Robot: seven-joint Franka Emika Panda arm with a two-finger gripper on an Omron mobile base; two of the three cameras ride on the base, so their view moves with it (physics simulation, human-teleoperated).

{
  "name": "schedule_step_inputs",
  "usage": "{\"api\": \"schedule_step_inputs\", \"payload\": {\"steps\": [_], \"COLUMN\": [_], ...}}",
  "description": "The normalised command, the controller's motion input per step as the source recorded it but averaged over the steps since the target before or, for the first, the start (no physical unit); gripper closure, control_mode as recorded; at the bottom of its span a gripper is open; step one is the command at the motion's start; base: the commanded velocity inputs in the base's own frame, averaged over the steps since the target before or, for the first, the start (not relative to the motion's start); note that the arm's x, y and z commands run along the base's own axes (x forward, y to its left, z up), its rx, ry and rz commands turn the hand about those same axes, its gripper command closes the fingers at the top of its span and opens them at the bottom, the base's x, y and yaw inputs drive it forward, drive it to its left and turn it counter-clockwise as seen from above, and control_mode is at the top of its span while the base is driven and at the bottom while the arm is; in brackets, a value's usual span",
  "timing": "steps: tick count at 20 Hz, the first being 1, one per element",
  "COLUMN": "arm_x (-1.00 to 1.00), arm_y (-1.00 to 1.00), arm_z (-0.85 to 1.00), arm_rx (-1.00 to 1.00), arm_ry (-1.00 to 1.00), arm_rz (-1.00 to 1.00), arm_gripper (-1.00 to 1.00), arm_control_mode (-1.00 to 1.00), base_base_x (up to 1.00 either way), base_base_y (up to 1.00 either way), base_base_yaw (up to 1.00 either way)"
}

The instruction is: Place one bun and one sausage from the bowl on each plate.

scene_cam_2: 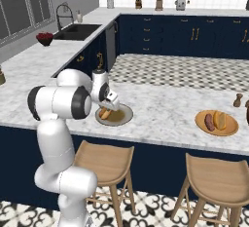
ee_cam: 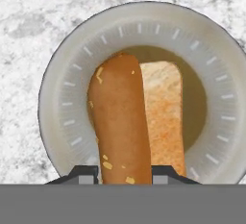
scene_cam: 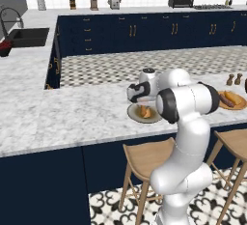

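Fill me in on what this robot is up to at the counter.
The white arm holds its gripper over the grey plate on the marble counter, fingers either side of a sausage above that plate. A bun already lies on the plate beside it. Further along the counter, the orange plate already carries a sausage and a bun, so this looks like the last item going down.
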Motion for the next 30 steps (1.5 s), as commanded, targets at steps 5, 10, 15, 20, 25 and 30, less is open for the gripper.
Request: {"api": "schedule_step_inputs", "payload": {"steps": [5, 10, 15, 20, 25, 30], "arm_x": [0.0, 0.0, -0.03, -0.18, -0.29, -0.03], "arm_y": [0.01, 0.0, 0.0, 0.0, -0.24, -0.31], "arm_z": [-0.01, 0.0, -0.08, -0.38, -0.35, -0.07], "arm_rx": [0.0, 0.0, 0.01, 0.1, 0.08, 0.02], "arm_ry": [0.0, 0.0, -0.03, -0.15, -0.12, -0.01], "arm_rz": [0.0, 0.0, 0.0, 0.0, 0.0, 0.0], "arm_gripper": [-1.0, -1.0, -1.0, -1.0, -1.0, -1.0], "arm_control_mode": [-1.0, -1.0, -1.0, -1.0, -1.0, -1.0], "base_base_x": [0.0, 0.0, 0.0, 0.0, 0.0, 0.0], "base_base_y": [0.0, 0.0, 0.0, 0.0, 0.0, 0.0], "base_base_yaw": [0.0, 0.0, 0.0, 0.0, 0.0, 0.0]}}
